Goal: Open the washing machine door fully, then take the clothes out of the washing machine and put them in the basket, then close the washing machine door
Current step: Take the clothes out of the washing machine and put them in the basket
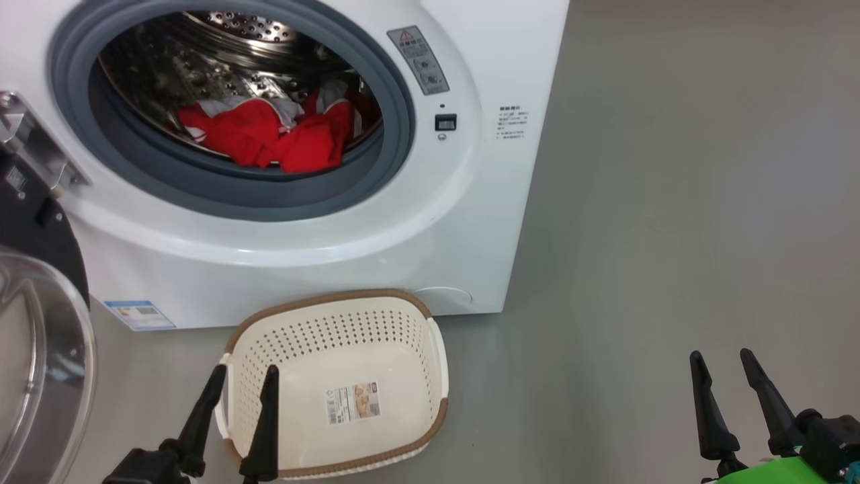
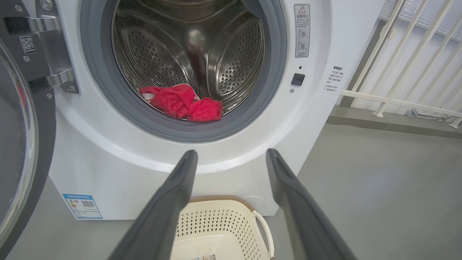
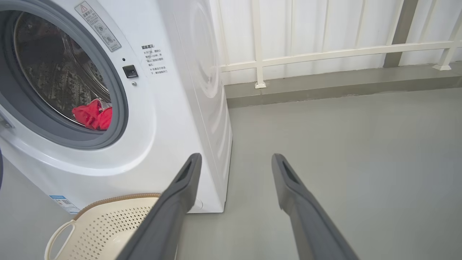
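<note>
While the washing machine door (image 1: 37, 323) stood swung wide, we judged only that step done: the clothes (image 1: 269, 134) lay in the drum (image 1: 255, 40) of the washing machine (image 1: 470, 202), the basket (image 1: 336, 299) sat unfilled on the floor (image 1: 672, 202) below, and our left gripper (image 1: 245, 370) and right gripper (image 1: 721, 354) hung spread, holding nothing.

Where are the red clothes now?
The clothes lie low inside the washing machine, upper left of the head view; the basket stands on the floor before it.
</note>
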### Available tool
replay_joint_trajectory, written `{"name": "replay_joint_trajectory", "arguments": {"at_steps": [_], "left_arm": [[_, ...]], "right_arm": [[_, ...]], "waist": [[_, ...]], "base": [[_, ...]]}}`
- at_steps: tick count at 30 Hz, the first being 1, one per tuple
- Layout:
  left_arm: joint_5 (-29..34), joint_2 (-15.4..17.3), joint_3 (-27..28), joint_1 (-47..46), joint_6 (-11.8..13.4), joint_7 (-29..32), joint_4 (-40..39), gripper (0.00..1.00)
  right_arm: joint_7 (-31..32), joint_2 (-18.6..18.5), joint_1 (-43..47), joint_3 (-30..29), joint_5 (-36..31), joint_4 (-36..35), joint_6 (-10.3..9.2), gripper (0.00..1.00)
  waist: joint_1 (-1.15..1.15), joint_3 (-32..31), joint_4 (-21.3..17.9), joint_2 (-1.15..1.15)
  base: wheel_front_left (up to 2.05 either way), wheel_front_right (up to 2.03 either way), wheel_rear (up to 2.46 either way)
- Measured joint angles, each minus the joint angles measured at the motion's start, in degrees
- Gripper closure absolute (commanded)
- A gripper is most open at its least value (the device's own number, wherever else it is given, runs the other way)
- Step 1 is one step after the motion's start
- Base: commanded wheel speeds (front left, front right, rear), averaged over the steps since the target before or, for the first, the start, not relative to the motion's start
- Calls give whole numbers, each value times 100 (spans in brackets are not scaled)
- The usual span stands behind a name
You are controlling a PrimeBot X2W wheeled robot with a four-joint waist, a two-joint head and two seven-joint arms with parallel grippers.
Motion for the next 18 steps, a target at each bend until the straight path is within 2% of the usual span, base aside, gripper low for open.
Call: {"name": "replay_joint_trajectory", "arguments": {"at_steps": [7,18], "left_arm": [[9,0,16,-34,0,0,-112,0],[15,0,9,-33,0,0,-62,0]], "right_arm": [[0,0,-96,10,0,-7,0,0],[0,0,-95,101,0,-3,0,0]], "waist": [[0,46,44,0],[0,38,64,0]], "base": [[87,-87,0],[5,-5,0]]}}
